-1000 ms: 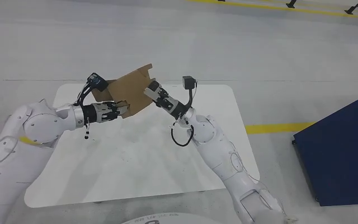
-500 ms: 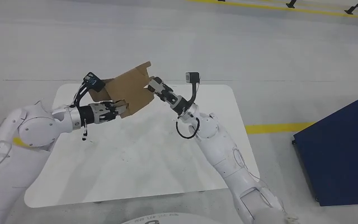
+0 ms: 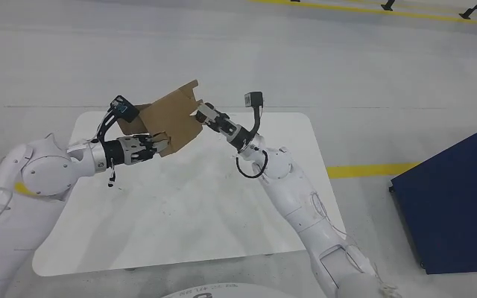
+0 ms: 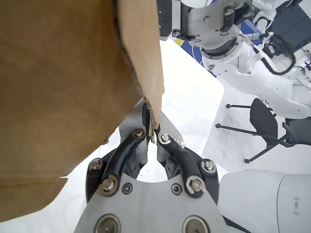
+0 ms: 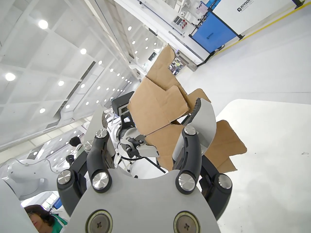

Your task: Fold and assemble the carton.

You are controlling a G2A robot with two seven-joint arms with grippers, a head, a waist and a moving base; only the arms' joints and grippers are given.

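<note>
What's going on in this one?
The robot holds a brown carton up off the white table between its two arms. The left gripper is shut on one corner of the cardboard. The right gripper is at the opposite edge with its fingers open, one of them close beside a flap; whether it touches is hard to tell. The carton is only partly formed: its flaps stick out loose and nothing is closed up yet.
</note>
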